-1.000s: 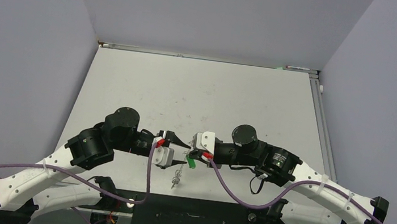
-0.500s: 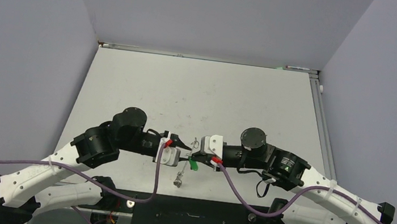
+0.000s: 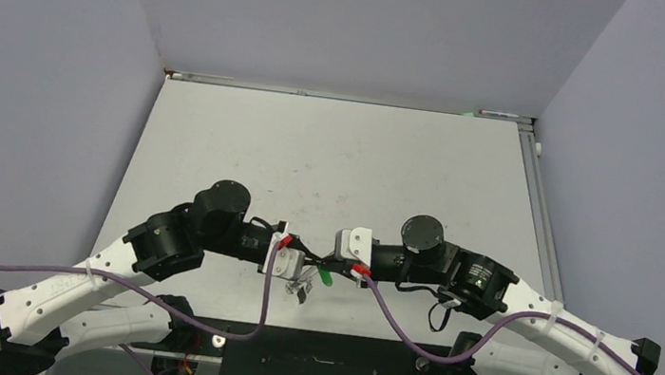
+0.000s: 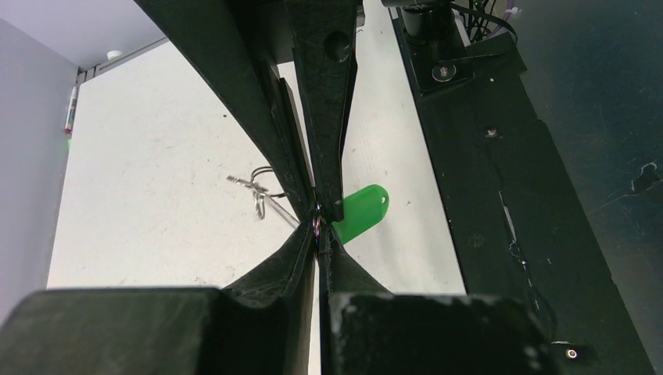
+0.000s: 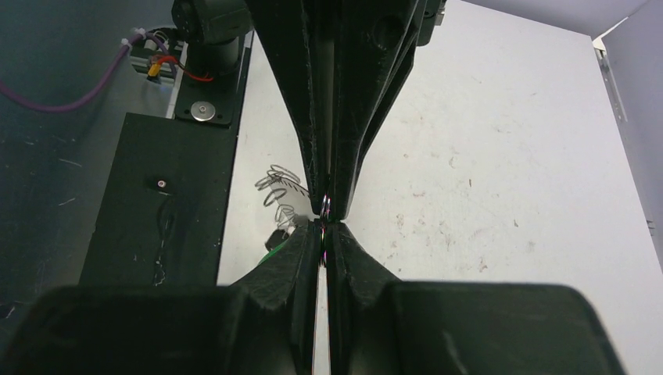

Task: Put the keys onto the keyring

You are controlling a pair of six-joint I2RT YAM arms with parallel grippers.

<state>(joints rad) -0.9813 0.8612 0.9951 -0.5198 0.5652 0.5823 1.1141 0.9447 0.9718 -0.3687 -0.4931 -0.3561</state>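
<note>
My left gripper [image 3: 304, 262] and right gripper [image 3: 323, 266] meet tip to tip above the table's near edge. Both are shut on the keyring [image 5: 324, 206], which shows only edge-on as a thin shiny sliver between the tips; it also shows in the left wrist view [image 4: 318, 226]. The green-headed key [image 3: 325, 277] hangs just outside the right gripper's finger, not between the jaws; it also shows in the left wrist view [image 4: 361, 212]. Other small keys [image 3: 302, 289] dangle below the tips, one dark-headed [image 5: 277, 235]. Thin wire loops [image 5: 276, 184] hang beside them.
The black base plate [image 3: 326, 364] and both arm bases lie just under the grippers at the table's near edge. Purple cables [image 3: 389, 321] loop down from each wrist. The white table top [image 3: 332, 159] stretches away beyond the grippers, walled on three sides.
My left arm and right arm have both moved slightly right. The dangling keys have risen and sit closer under the grippers.
</note>
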